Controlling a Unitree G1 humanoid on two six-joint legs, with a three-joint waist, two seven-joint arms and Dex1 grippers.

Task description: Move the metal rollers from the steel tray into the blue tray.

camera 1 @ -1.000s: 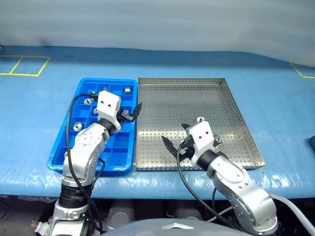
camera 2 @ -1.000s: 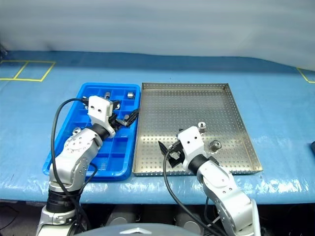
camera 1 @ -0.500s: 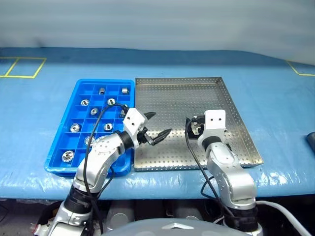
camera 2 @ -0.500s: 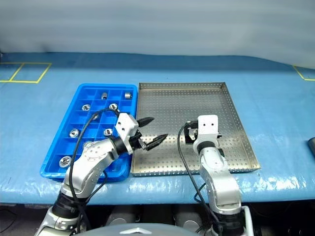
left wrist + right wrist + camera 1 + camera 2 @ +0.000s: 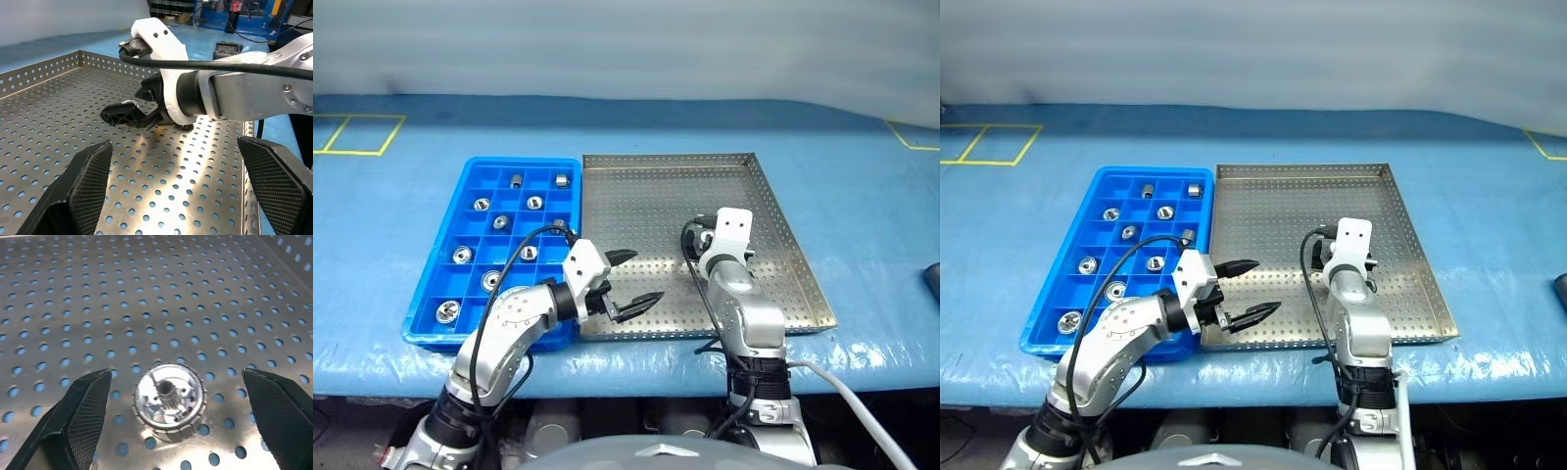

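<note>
A shiny knurled metal roller [image 5: 168, 402] is sitting on the perforated steel tray [image 5: 646, 196], between the right gripper [image 5: 171, 426]'s wide-open textured fingers. The left gripper [image 5: 628, 281] is hovering open and empty beside the gridded blue tray [image 5: 475, 176], which is holding more rollers.

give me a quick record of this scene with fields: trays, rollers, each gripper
steel tray: right of blue tray, on blue table cover
rollers in blue tray: about ten, in separate compartments
roller on steel tray: lies between the right gripper's fingers, not gripped
right gripper: open, over steel tray
left gripper: open, empty, over steel tray's near left part
</note>
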